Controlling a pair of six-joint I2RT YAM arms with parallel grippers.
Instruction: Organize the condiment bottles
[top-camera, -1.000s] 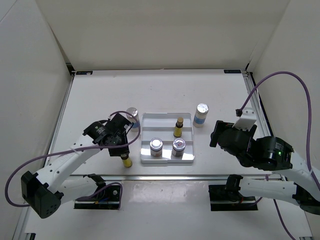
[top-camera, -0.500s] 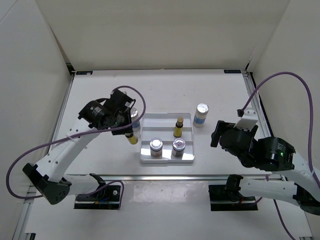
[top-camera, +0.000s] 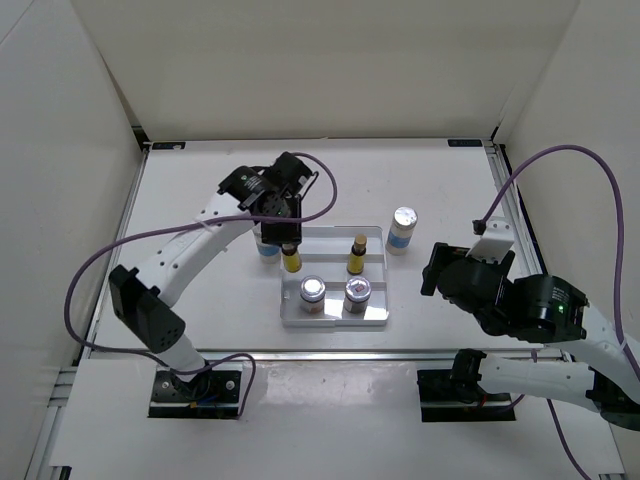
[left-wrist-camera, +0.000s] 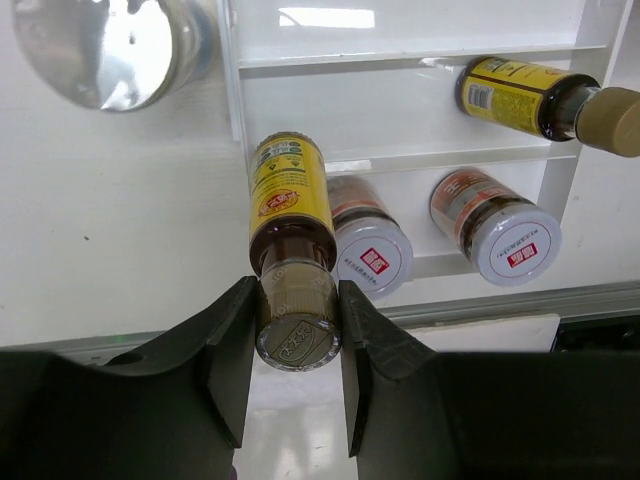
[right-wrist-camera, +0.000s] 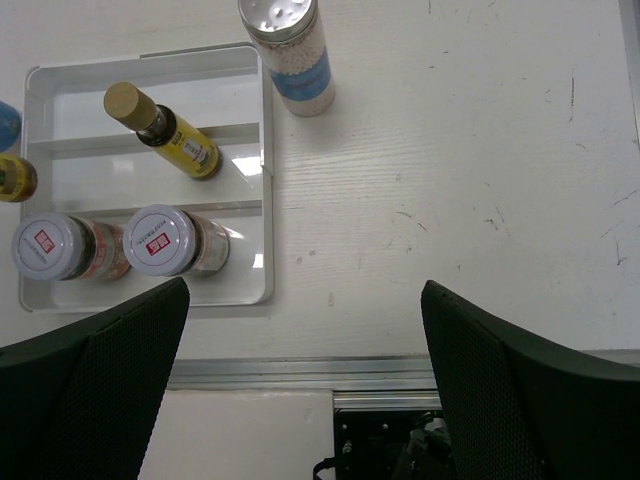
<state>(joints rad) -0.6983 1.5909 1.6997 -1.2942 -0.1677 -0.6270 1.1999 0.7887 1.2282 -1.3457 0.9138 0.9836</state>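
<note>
Thin yellow bottle with tan cap (left-wrist-camera: 290, 195): clamped at the cap by the left gripper (left-wrist-camera: 296, 318), upright over the left end of the white stepped plastic tray (top-camera: 335, 323), middle step; base contact unclear. Twin yellow bottle (top-camera: 356, 254) stands right of it on that step. Step judged: placing. Next move: move right and lower, clear of the tray's left wall, then release. Right gripper (right-wrist-camera: 305, 288): jaws wide apart, empty, right of the tray.
</note>
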